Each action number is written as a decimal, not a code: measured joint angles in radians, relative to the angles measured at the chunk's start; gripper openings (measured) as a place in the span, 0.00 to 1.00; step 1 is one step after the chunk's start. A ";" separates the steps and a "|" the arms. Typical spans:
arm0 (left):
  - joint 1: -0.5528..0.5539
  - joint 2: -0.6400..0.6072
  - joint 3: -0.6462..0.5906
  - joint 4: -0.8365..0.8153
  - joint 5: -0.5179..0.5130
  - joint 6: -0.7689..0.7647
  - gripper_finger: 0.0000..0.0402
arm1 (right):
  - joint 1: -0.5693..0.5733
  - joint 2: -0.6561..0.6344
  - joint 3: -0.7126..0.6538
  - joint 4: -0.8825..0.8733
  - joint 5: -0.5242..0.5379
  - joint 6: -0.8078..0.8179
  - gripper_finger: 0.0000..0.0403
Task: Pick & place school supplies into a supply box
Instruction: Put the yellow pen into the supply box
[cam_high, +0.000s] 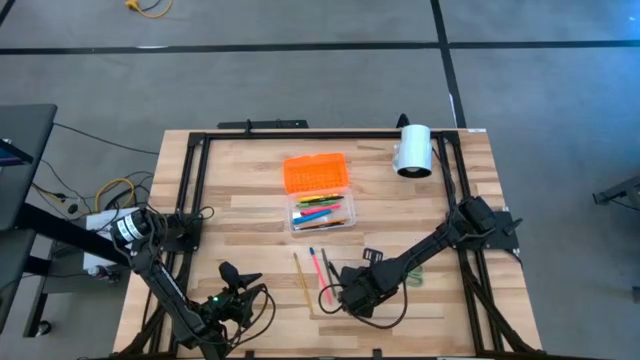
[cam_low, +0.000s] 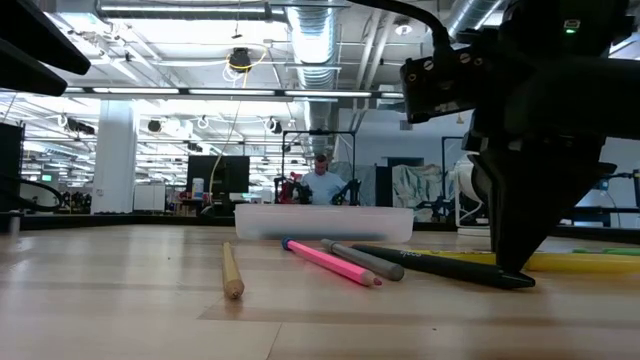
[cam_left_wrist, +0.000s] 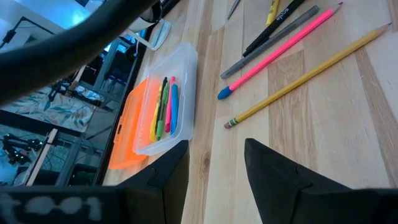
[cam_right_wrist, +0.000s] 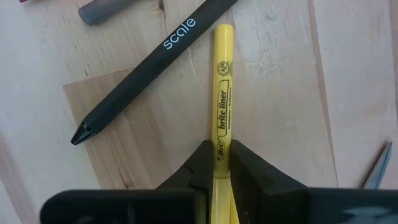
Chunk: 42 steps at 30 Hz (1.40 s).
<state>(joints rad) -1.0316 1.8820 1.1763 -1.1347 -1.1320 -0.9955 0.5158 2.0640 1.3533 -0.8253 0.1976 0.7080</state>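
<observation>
In the right wrist view alone, right claw clamped on yellow highlighter, left claw apart.

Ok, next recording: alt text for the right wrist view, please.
The right gripper has its jaws closed around a yellow highlighter lying on the wooden table. Beside the highlighter lies a black pen marked "scale", its tip pointing to the lower left, with a grey pen end farther off.
</observation>
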 joint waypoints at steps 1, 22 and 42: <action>0.000 0.000 0.000 0.000 0.000 0.000 0.36 | 0.000 0.000 0.000 -0.001 0.001 0.000 0.07; 0.000 0.000 0.000 0.000 0.000 0.000 0.36 | 0.001 0.000 0.000 -0.019 0.014 -0.001 0.04; 0.000 0.000 0.000 0.000 0.000 0.000 0.36 | -0.009 0.008 0.137 -0.290 0.173 -0.012 0.06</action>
<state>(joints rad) -1.0316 1.8820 1.1763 -1.1348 -1.1320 -0.9955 0.5073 2.0716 1.4902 -1.1155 0.3707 0.6964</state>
